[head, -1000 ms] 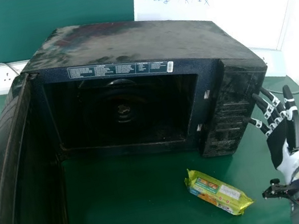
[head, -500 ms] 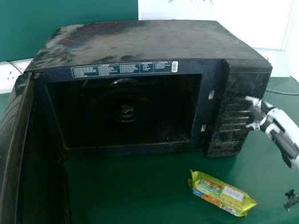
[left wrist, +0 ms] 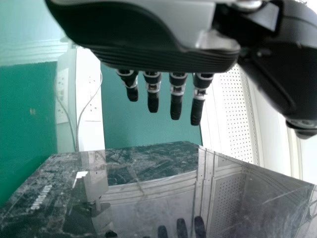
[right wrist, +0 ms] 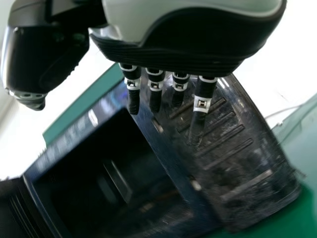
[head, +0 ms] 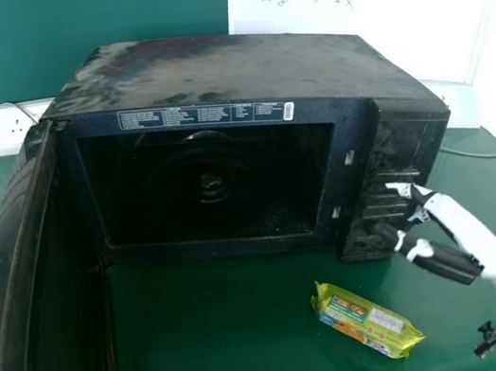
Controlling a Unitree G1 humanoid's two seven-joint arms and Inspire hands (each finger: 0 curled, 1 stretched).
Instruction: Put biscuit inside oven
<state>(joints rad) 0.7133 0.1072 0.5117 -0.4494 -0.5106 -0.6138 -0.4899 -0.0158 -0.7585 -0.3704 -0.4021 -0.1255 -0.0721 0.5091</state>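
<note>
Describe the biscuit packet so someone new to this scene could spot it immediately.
Find the big black microwave oven, standing open. On the green table in front of its right-hand part lies the biscuit packet, its yellow-green wrapper printed with orange, unlike the dark oven and plain table.

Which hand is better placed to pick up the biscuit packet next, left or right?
Right, I'd say. The right hand is open close to the biscuit packet, both right of the open oven door. The left hand seems to be on that door's outer side.
</note>
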